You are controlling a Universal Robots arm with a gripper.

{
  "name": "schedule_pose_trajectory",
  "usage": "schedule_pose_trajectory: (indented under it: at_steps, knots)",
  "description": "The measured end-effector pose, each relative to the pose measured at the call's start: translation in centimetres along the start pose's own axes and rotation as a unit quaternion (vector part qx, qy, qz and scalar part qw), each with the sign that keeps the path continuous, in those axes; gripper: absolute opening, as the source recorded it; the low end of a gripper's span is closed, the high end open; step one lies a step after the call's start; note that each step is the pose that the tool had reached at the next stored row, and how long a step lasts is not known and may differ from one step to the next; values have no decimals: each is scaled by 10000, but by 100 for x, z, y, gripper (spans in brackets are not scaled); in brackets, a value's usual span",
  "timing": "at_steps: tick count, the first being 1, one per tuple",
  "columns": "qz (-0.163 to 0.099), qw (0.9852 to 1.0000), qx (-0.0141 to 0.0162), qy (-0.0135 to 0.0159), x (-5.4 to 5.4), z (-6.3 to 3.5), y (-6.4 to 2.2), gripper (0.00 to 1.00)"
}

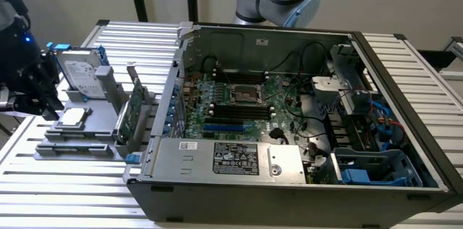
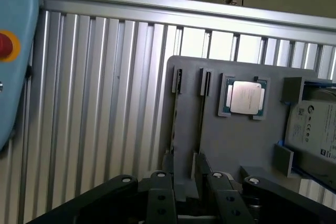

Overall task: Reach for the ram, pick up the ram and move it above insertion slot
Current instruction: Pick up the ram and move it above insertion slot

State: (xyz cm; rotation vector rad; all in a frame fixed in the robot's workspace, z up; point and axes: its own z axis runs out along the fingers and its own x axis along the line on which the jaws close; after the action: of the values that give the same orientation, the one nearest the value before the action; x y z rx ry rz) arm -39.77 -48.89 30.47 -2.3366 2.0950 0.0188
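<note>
Here, the gripper hangs with its jaws spread and empty over a grey fixture at the exterior view's left, on the ribbed tabletop. The ram stands on edge in a fixture slot, apparently in line with the gap between the jaws. A broader card stands just beside it. An off-centre close could snag that card or tilt the ram.
</note>
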Motion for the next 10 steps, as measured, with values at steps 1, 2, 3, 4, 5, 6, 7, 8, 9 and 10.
schedule_pose_trajectory:
  at_steps: [1, 2, 3, 4, 5, 6, 7, 8, 9, 10]
  knots:
    - [-2, 10000, 0, 0, 5, 18, 0, 31]
    - [-5, 10000, 0, 0, 11, 37, 2, 31]
    - [-6, 10000, 0, 0, 16, 56, 2, 31]
    - [-7, 10000, 0, 0, 20, 73, 4, 31]
    - [-7, 10000, 0, 0, 24, 91, 5, 31]
    - [-8, 10000, 0, 0, 29, 109, 6, 31]
    - [-8, 10000, 1, 0, 32, 128, 8, 31]
    - [-8, 10000, 1, 0, 36, 146, 9, 31]
    - [-8, 10000, 0, 0, 38, 164, 11, 31]
    - [-8, 10000, 0, 0, 41, 182, 14, 31]
